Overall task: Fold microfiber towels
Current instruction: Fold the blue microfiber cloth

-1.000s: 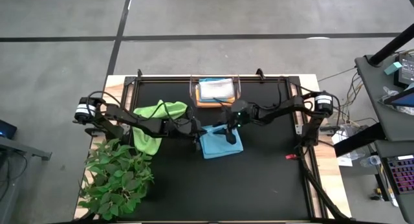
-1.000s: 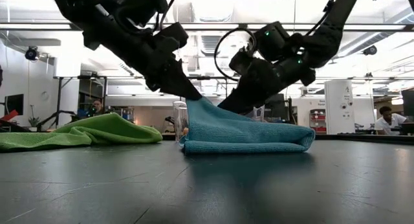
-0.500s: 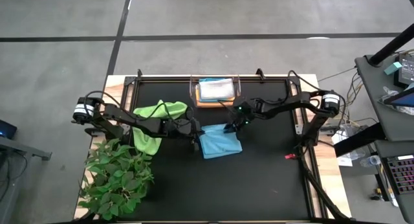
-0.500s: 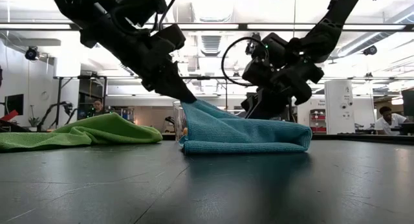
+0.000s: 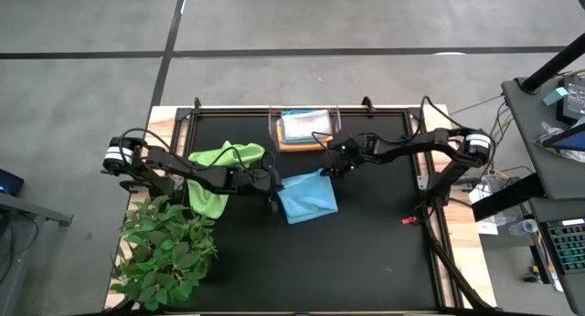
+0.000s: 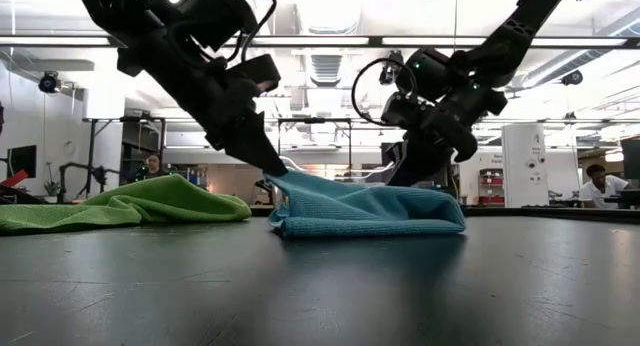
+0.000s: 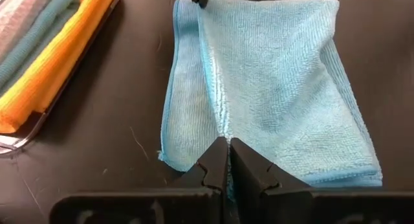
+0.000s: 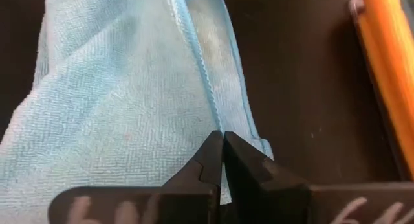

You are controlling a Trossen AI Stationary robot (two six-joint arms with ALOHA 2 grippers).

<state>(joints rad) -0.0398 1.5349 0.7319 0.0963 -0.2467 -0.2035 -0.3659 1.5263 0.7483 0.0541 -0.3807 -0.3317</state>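
Both pincers are pinched shut on the light blue towel point(image 5: 306, 197), which lies half-folded mid-worktop: the left pincer point(image 7: 228, 160) holds its nine o'clock edge, the right pincer point(image 8: 223, 158) its one o'clock corner. The risk, I'd say, is that each bite is thin (barely a hem), so one uneven pull may slip a corner free and skew the fold toward the lime green towel point(image 5: 219, 170).

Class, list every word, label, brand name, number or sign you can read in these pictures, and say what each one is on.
None can be read.
Light blue towel: no tag or print visible.
Clear bin with folded towels: no label visible.
Room behind the table, low view: any signs are too small to read.
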